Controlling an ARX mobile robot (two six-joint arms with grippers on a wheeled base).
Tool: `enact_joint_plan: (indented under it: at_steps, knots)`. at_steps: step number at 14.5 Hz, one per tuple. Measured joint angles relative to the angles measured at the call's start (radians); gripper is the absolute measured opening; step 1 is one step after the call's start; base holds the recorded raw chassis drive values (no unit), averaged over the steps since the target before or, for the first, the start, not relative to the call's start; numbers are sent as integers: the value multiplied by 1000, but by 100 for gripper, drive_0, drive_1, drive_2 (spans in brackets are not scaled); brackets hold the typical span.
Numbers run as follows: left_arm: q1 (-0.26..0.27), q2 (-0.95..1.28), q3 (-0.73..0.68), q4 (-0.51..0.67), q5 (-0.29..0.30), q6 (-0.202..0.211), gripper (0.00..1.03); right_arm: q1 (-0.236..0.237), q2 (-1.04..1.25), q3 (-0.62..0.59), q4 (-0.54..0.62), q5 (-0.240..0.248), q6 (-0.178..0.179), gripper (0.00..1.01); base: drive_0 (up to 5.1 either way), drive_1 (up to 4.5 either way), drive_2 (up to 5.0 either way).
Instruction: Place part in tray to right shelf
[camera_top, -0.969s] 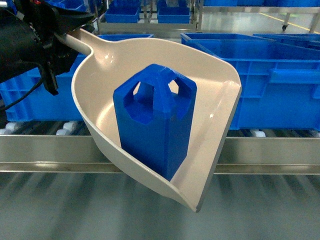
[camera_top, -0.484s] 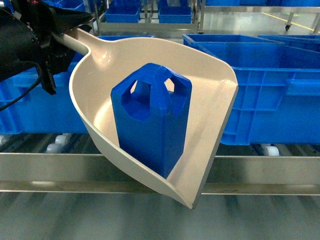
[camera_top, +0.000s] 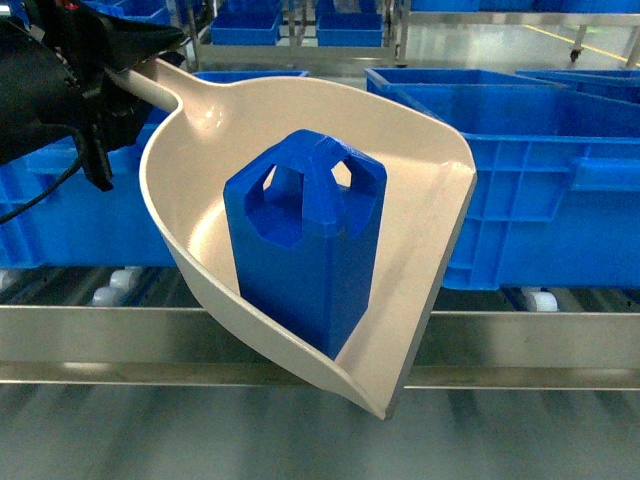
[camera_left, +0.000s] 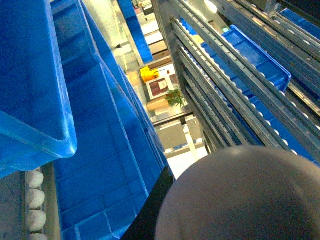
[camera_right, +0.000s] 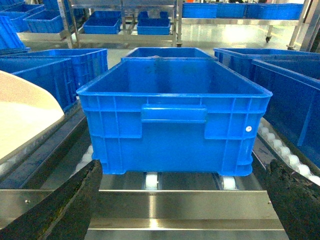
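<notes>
Above front rail of right shelf (camera_top: 520, 345), my left claw (camera_top: 95, 95) clamps handle of tray (camera_top: 420, 150); tray tilted, lip down toward lower right. Part (camera_top: 305, 250) stands upright inside tray, against lower wall near lip. Right claw (camera_right: 185, 200) spread wide, fingers (camera_right: 60, 205) at both bottom corners of right wrist view, nothing between them. Big blue crate (camera_right: 175, 115) sits on white rollers (camera_right: 150, 180) just beyond rail. More blue crates behind.

The left gripper (camera_top: 95, 95) hides its grip on the tray's (camera_top: 420, 150) handle; the part's (camera_top: 305, 255) base sits behind the tray's rim.
</notes>
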Motion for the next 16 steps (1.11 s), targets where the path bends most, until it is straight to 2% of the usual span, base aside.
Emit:
enact_joint_plan:
  at_steps: [16]
  knots:
    - [0, 0, 0, 0, 0, 0, 12, 0, 0, 0, 0, 0, 0, 98, 0, 0, 0]
